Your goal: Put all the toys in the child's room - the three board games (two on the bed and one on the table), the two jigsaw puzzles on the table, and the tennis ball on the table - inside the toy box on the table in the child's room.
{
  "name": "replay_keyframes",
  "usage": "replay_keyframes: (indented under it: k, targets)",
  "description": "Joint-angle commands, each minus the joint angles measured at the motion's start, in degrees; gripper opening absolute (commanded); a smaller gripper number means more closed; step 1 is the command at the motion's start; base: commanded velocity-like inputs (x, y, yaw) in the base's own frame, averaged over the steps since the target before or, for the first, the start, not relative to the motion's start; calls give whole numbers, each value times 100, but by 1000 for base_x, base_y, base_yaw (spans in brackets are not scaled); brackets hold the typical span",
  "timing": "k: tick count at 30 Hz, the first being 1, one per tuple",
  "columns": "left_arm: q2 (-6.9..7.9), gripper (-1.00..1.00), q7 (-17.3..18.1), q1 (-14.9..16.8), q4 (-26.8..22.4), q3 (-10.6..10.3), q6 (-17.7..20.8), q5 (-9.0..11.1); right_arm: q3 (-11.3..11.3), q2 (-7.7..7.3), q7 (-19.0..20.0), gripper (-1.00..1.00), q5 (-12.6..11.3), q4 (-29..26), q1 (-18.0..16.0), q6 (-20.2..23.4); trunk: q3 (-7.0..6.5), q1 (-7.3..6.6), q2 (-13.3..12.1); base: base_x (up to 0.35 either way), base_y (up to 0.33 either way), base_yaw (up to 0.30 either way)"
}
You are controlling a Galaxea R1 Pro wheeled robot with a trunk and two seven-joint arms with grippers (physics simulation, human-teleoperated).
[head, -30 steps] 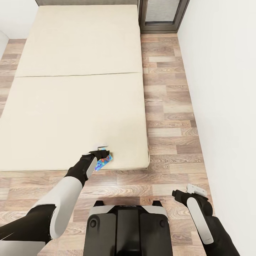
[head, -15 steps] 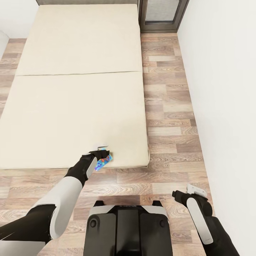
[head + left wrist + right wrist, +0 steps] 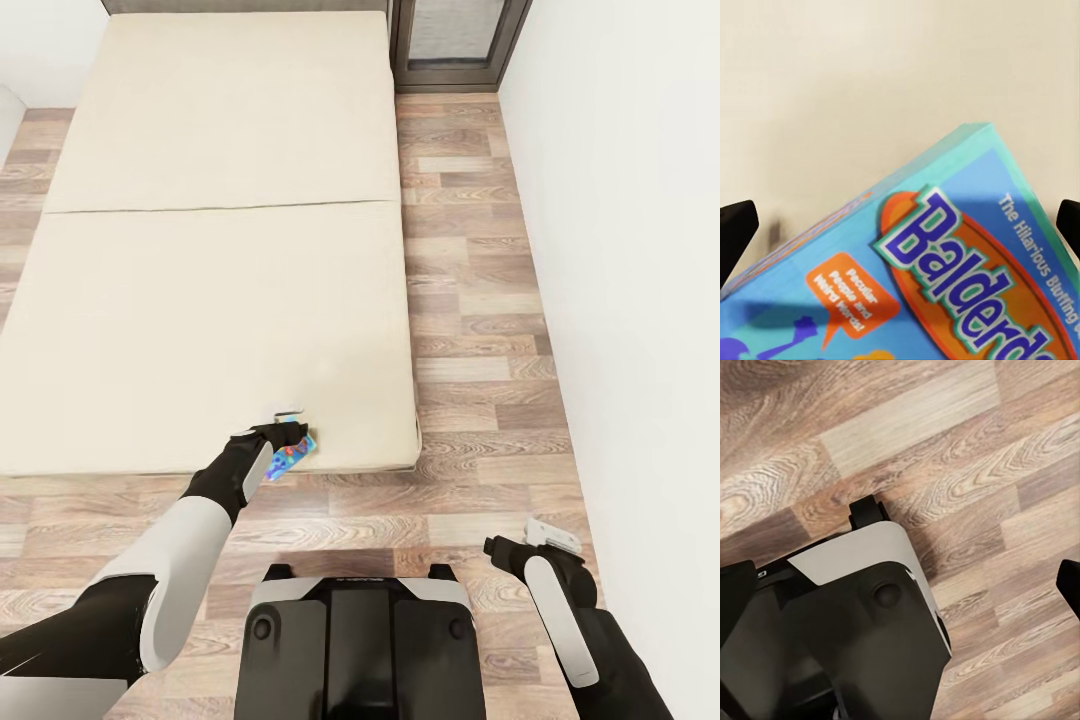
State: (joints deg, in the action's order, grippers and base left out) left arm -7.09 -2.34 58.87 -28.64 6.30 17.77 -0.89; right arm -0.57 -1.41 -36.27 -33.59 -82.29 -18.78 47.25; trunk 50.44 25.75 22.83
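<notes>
No visible change anywhere since earlier frames.

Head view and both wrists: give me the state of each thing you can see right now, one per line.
Blue board game: at the near edge of the mattress, by the left gripper.
Left gripper: at the board game, fingertips spread wide to either side of it in the left wrist view; no grip visible.
Right gripper: over the wood floor, open, holding nothing.
Bed: mattress bare apart from the game.

Beyond the left gripper (image 3: 288,428) fingers the mattress (image 3: 220,280) lies bare and open (a blue box (image 3: 937,277) sits between them), while bare floor (image 3: 470,330) and the robot's base (image 3: 862,622) lie beyond the right gripper (image 3: 530,540) fingers.
</notes>
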Motion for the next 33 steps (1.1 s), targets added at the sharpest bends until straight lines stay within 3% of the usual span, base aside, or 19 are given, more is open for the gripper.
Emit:
replay_keyframes:
  k: [1, 33]
  targets:
    - [-7, 100, -4, 1, -10, 29, 33, -8, 4, -2, -55, 100, -60, -7, -3, 13, 6, 3, 9, 0, 0, 0]
    - [3, 100, -4, -2, -16, 44, 25, 4, 4, -7, -55, 100, -34, -7, -3, 13, 6, 3, 9, -11, 0, 0]
